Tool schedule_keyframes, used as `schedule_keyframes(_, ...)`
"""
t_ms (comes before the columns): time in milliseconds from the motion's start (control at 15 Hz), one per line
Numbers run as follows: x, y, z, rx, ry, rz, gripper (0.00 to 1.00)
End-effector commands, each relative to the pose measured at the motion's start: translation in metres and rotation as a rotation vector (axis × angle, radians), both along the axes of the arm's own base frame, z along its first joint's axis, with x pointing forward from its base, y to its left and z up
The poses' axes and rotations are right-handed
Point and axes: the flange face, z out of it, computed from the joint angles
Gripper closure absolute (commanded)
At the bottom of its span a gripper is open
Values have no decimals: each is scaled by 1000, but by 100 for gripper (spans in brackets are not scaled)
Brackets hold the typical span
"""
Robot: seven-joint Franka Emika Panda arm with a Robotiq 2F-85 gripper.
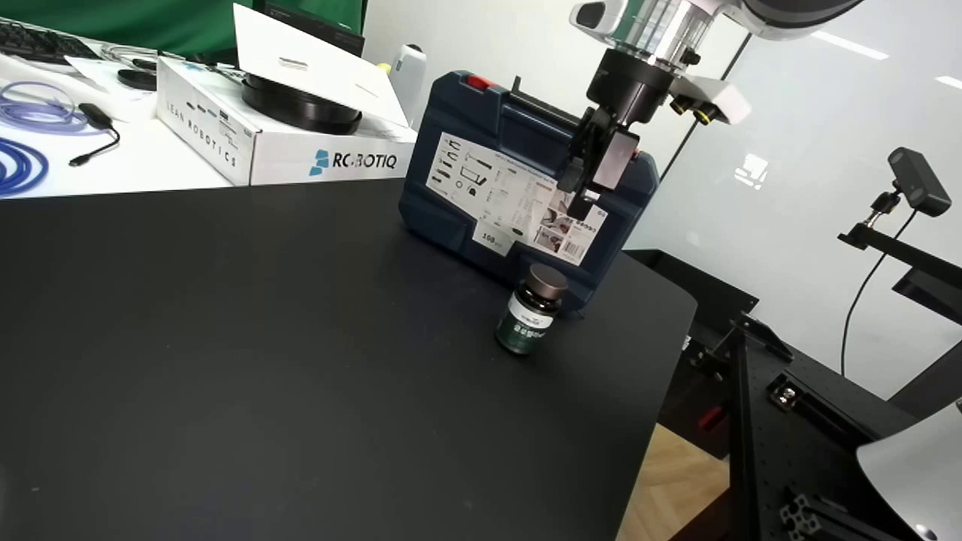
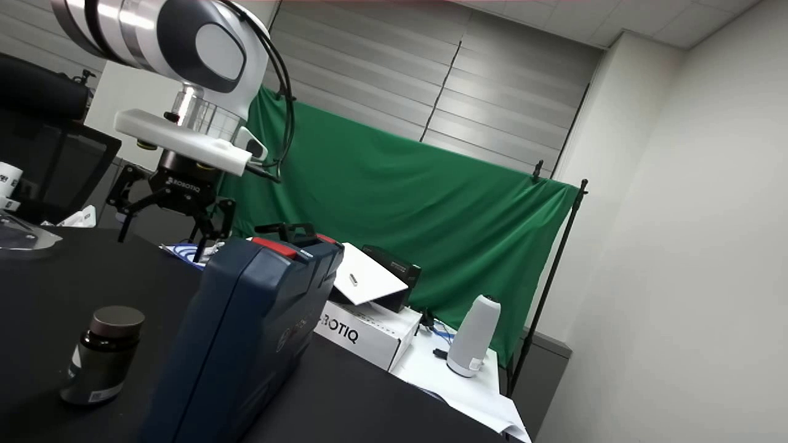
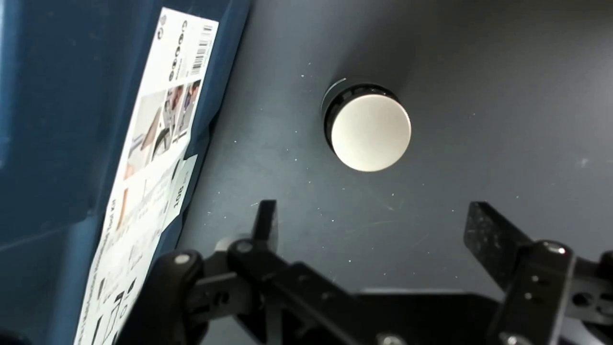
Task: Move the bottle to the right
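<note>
Bottle [image 1: 530, 309] upright on black table [image 1: 263, 368], cap [image 3: 371, 132] on, close to the case [image 2: 243, 332] with a gap between (clearest in wrist view). Gripper [image 3: 373, 220] hangs higher than the bottle, released, fingers [image 3: 493, 239] spread wide; in wrist view the bottle shows past the fingertips [image 3: 268, 215]. Case on same table, label [image 1: 518, 197] toward bottle. Box [image 1: 285, 156] on white desk [image 1: 143, 169] beyond, green cloth [image 2: 400, 178] behind.
</note>
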Motion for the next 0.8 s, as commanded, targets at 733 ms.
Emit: schedule_keyframes(733,-19,-2,-60,-3,-9,40,0)
